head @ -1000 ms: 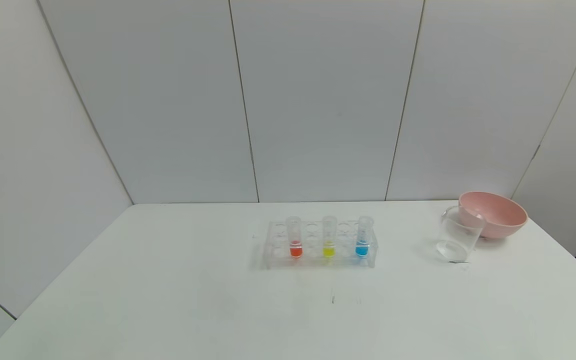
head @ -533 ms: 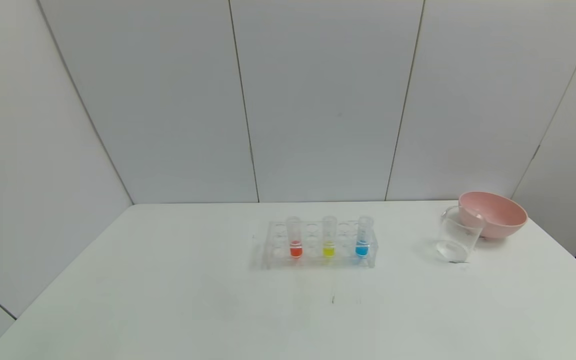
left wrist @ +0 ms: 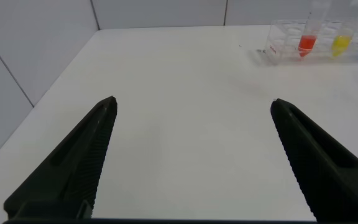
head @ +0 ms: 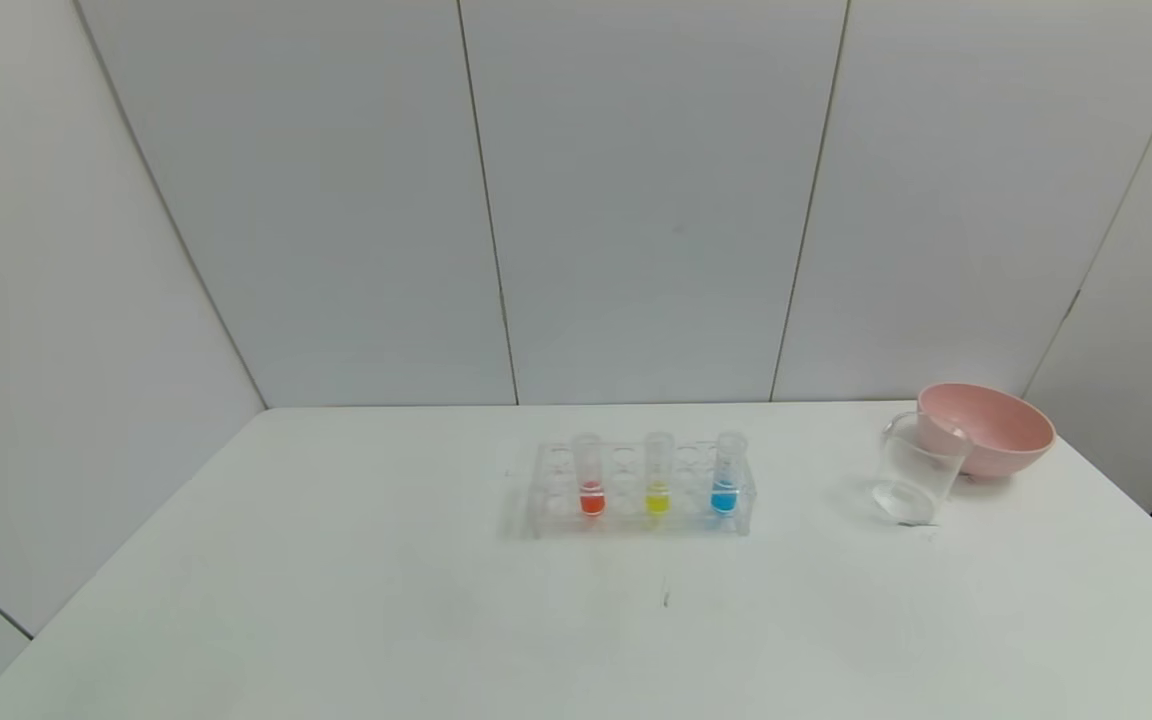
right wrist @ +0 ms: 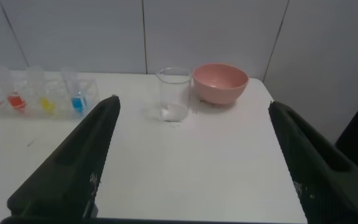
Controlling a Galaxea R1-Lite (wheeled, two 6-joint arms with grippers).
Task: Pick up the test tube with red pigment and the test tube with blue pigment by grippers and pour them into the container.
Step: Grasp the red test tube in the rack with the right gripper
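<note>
white table (head: 336,600) boxed in by pale grey wall panels, neither arm shows in the head view. nearest to the robot: both grippers sit well above the near part of the table, each seen only from its own wrist camera. left gripper (left wrist: 191,155) has its jaws spread wide, nothing between them, bare tabletop under it. right gripper (right wrist: 191,155) same, jaws wide apart and empty.

mid table: clear rack (head: 636,490) with three tubes standing upright in a row, long axes vertical. red tube (head: 591,475) at the robot's left end, yellow tube (head: 658,475) in the middle, blue tube (head: 726,472) at the right end. all three seated in the rack, none lifted.

farther right: glass beaker (head: 918,470), looks empty, standing just in front of a pink bowl (head: 986,428) near the back right corner, close enough that i can't tell if they touch.

key relation: rack lies ahead of both grippers, well apart from each. from the left wrist view the red tube is the first one met, so the left arm looks the nearer pick for red; from the right wrist view the blue tube is the closest of the row and the beaker is right ahead, so the right arm suits blue. tubes are upright, so a side-on grasp above the rack top seems needed. task not yet begun.
</note>
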